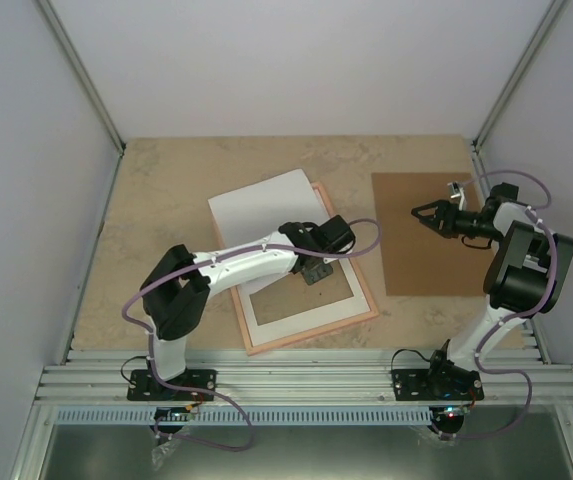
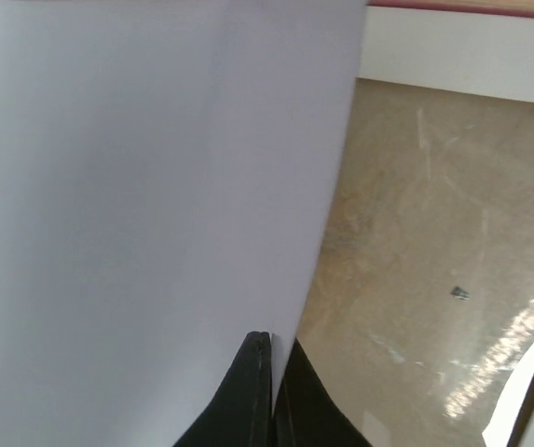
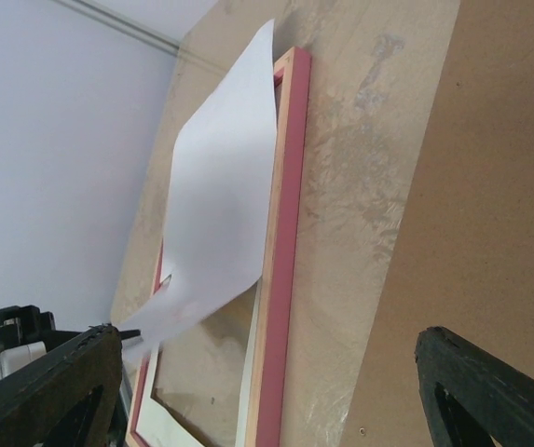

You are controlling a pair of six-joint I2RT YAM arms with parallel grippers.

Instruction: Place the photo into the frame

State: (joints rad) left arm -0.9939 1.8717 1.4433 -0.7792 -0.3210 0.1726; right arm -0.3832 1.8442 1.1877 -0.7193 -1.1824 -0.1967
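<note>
1. Two arms reach out from the near edge of the table (image 1: 156,200). The left one stretches over the frame (image 3: 283,223), and the right one bends up over the cardboard (image 1: 436,260).
2. The frame lies flat at the table's middle. It is turned a little, so its far end leans left. Which of its sides are the longer ones is hard to judge from above. A white mat (image 1: 296,318) sits inside it, and bare table shows through the mat's window.
3. The photo (image 1: 261,210) is blank side up. Its near edge is over the frame's middle. From there it runs away to the far left, over the frame's far-left corner and onto the table beyond.
4. In the right wrist view the sheet bows, lifted off the frame at its near end.
5. The left gripper (image 1: 316,268) is clenched on the photo's near edge, with the fingers pressed flat together on the paper.
6. The right gripper (image 1: 421,213) is spread wide and grasps nothing. It hangs above the cardboard's far-left part with its tips pointing left toward the frame.
7. The printed side of the photo is hidden. The frame's far-left corner is covered by the sheet, and the left arm crosses the mat's left strip. The left wrist view is mostly filled by white paper.
</note>
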